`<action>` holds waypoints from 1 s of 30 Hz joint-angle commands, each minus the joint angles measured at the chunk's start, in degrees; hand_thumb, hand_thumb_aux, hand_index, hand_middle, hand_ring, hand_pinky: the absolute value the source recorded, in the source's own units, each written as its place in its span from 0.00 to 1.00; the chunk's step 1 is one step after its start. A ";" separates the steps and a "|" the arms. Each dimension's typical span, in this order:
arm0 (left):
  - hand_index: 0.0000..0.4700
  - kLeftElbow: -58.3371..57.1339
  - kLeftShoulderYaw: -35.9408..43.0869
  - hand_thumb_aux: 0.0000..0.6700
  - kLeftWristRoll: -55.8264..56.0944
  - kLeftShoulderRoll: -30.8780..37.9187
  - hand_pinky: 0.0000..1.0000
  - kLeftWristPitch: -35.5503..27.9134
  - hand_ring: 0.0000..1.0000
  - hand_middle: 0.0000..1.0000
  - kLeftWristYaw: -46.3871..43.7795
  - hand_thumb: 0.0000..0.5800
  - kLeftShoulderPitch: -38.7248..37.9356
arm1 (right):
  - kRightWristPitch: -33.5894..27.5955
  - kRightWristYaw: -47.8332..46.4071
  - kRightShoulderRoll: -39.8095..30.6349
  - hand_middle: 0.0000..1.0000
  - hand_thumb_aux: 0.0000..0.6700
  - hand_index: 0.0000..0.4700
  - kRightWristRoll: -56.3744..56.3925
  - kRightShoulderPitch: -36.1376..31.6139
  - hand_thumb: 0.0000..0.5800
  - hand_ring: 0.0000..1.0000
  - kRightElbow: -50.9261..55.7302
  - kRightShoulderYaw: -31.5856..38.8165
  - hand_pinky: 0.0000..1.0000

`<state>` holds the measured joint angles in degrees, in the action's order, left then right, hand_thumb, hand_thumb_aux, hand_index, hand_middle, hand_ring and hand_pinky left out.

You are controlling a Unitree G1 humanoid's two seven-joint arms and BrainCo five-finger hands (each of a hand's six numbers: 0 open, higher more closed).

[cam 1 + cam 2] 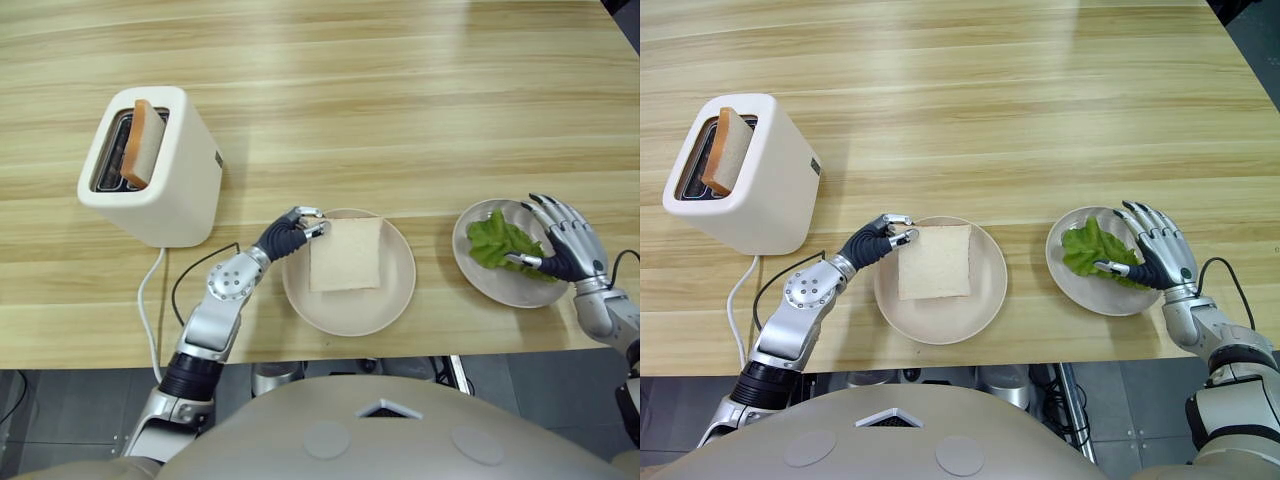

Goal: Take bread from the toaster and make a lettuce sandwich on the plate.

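The left arm (pixel 215 310) reaches up and to the right from the lower left, elbow low and forearm slanting inward. Its wrist is straight, and the left hand (pixel 288 237) is turned with its dark thumb side upward. Its fingers (pixel 314 229) are curled into a pinch, the tips closed on the far left corner of the bread slice (pixel 346 254). The right forearm (pixel 612 318) comes in from the lower right edge. The right hand (pixel 570 248) is held palm-inward, its fingers (pixel 556 209) spread and only lightly bent, and its thumb tip touches the lettuce (pixel 493 240).
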<state>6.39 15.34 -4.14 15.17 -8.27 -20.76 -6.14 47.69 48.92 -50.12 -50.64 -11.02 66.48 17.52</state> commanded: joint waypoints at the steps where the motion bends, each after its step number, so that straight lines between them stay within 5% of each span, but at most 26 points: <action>1: 0.98 -2.88 0.48 1.00 -2.15 1.38 1.00 0.47 1.00 1.00 -0.12 1.00 0.71 | -0.54 -2.87 0.74 0.00 0.18 0.18 1.32 -0.49 0.33 0.00 1.67 1.82 0.00; 2: 0.98 -3.45 0.84 1.00 -2.81 1.49 1.00 0.74 1.00 1.00 -0.02 1.00 0.83 | -0.78 -3.22 0.88 0.00 0.31 0.30 1.26 -0.49 0.52 0.00 1.73 2.33 0.00; 5: 0.98 -4.95 1.62 1.00 -4.14 1.58 1.00 1.48 1.00 1.00 0.30 1.00 0.99 | -1.05 -3.81 1.07 0.00 0.42 0.41 1.68 -0.45 0.67 0.00 1.80 3.34 0.00; 19: 0.98 -8.15 2.89 1.00 -8.43 1.70 1.00 4.95 1.00 1.00 2.48 1.00 2.15 | -1.53 -2.87 1.47 0.00 0.37 0.36 2.14 -1.21 0.61 0.00 1.34 6.52 0.00; 24: 0.98 -8.77 3.13 1.00 -10.40 2.05 1.00 5.89 1.00 1.00 3.53 1.00 2.60 | -1.34 -2.52 1.51 0.00 0.48 0.47 2.43 -1.59 0.73 0.00 1.20 7.16 0.00; 25: 0.70 -8.89 3.17 0.71 -11.50 2.48 0.71 6.27 0.71 0.71 4.14 0.92 2.74 | -1.32 -2.45 1.47 0.00 0.62 0.61 2.47 -1.63 0.86 0.00 1.22 7.23 0.00; 26: 0.28 -9.02 3.20 0.29 -12.70 2.92 0.00 6.59 0.00 0.00 4.94 0.50 2.91 | -1.29 -2.36 1.44 0.00 0.76 0.74 2.52 -1.64 0.94 0.00 1.24 7.28 0.00; 27: 0.00 -9.14 3.23 0.00 -13.80 3.35 0.00 6.81 0.00 0.00 5.64 0.00 3.10 | -1.28 -2.28 1.43 0.00 0.89 0.87 2.55 -1.65 0.99 0.00 1.26 7.33 0.00; 28: 0.00 -9.27 3.26 0.00 -14.78 3.64 0.00 7.00 0.00 0.00 6.21 0.00 3.27 | -1.32 -2.13 1.40 0.00 1.00 0.98 2.49 -1.68 1.00 0.00 1.27 7.43 0.00; 30: 0.00 -9.32 3.21 0.00 -16.98 4.20 0.00 7.15 0.00 0.00 7.55 0.00 3.72 | -1.34 -2.02 1.44 0.00 1.00 0.98 2.49 -1.76 1.00 0.00 1.28 7.51 0.00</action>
<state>-1.48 18.26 -18.29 18.12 -0.85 -14.53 -2.75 46.61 47.60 -49.25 -48.13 -12.95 67.26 23.84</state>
